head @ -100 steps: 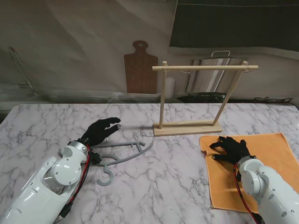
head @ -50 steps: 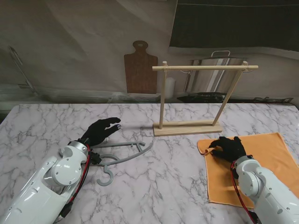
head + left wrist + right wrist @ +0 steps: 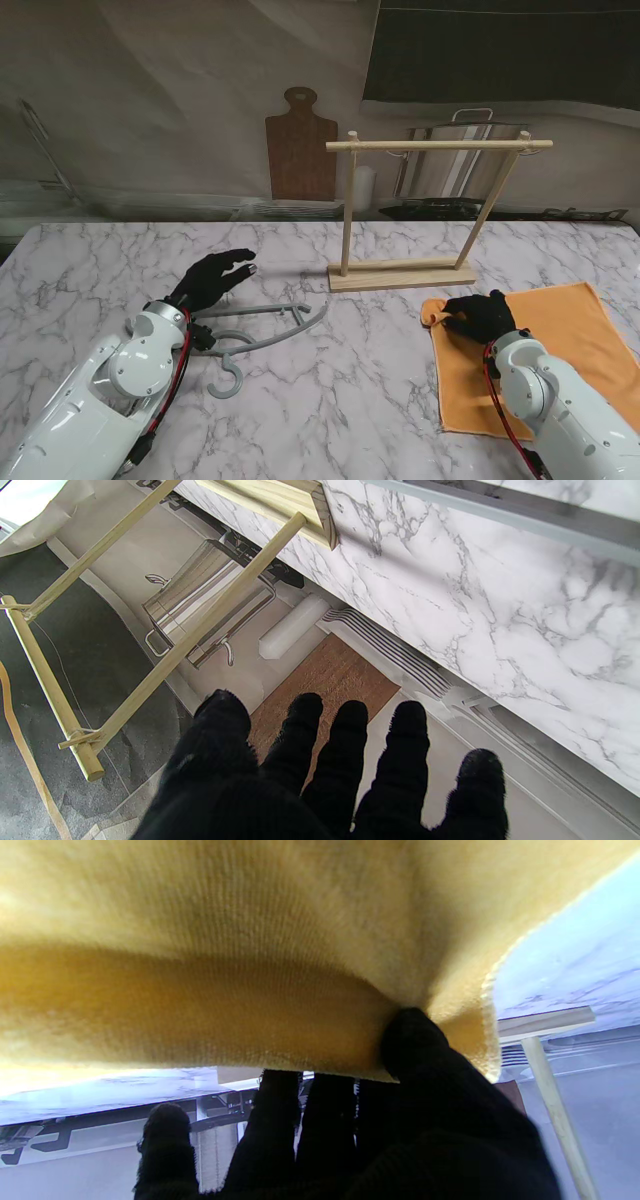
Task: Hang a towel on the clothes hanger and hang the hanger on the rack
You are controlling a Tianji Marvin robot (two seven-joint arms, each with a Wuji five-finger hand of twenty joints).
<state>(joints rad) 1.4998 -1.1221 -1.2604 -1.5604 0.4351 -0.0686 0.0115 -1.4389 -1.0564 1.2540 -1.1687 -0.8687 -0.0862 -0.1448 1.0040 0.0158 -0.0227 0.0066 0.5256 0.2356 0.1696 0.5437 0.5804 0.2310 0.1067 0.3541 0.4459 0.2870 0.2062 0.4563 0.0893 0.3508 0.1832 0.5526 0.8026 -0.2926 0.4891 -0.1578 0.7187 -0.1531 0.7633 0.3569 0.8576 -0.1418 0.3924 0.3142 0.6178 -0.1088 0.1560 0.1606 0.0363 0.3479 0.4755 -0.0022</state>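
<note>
An orange towel (image 3: 540,350) lies flat on the marble table at the right, its far left corner bunched up. My right hand (image 3: 478,315) is closed on that corner, and the right wrist view shows the cloth (image 3: 250,965) lifted over my black fingers (image 3: 415,1050). A grey clothes hanger (image 3: 262,335) lies on the table at the left, hook toward me. My left hand (image 3: 212,280) hovers open above its far end, fingers (image 3: 350,740) spread. The wooden rack (image 3: 435,215) stands at the back, between the two hands.
A wooden cutting board (image 3: 300,145) and a steel pot (image 3: 455,165) are pictured on the backdrop behind the table. The rack's base (image 3: 405,275) sits just beyond the towel's bunched corner. Bare marble (image 3: 350,400) lies between hanger and towel.
My right hand has slid left and away from me on the towel, curling shut on its far left corner and bunching it. The left hand and hanger have hardly moved.
</note>
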